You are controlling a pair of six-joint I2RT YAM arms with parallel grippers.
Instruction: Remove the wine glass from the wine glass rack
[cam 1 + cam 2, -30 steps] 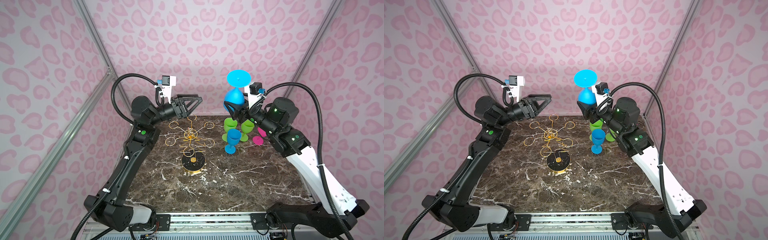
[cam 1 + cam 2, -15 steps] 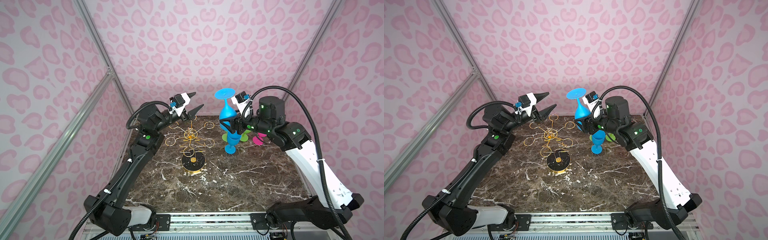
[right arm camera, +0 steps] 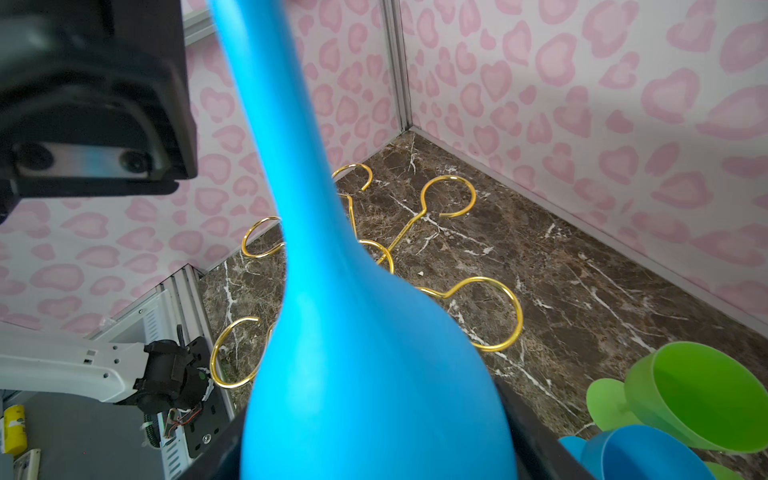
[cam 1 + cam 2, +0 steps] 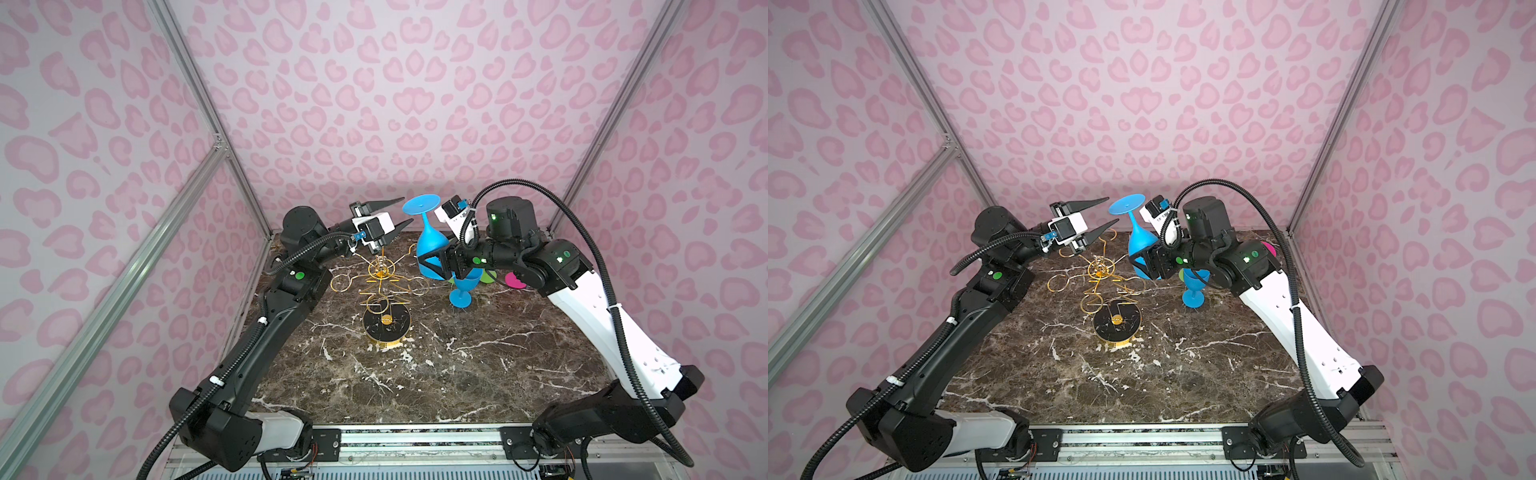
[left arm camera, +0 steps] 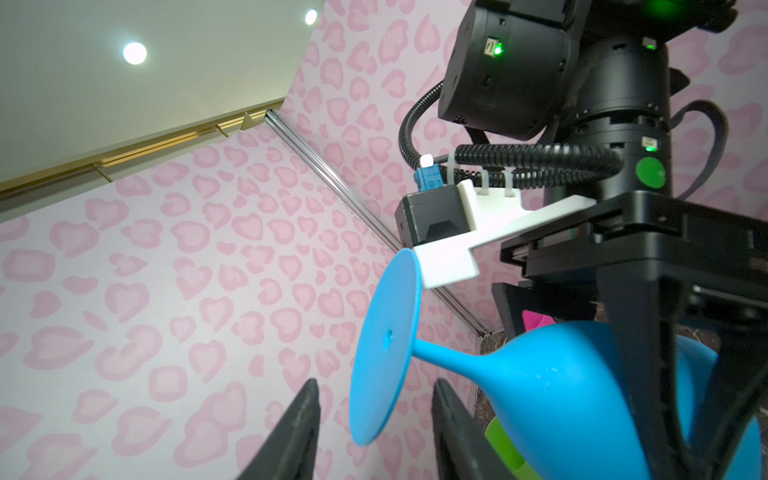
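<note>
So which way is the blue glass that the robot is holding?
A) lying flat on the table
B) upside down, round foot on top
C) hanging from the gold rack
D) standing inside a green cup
B: the right gripper clamps the bowl of the blue wine glass in the air, foot uppermost, beside the wine glass rack, not on it.

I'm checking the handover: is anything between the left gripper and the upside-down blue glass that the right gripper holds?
Nothing visible. The left gripper is open, its tips close to the foot of the blue glass; the wine glass rack sits lower.
</note>
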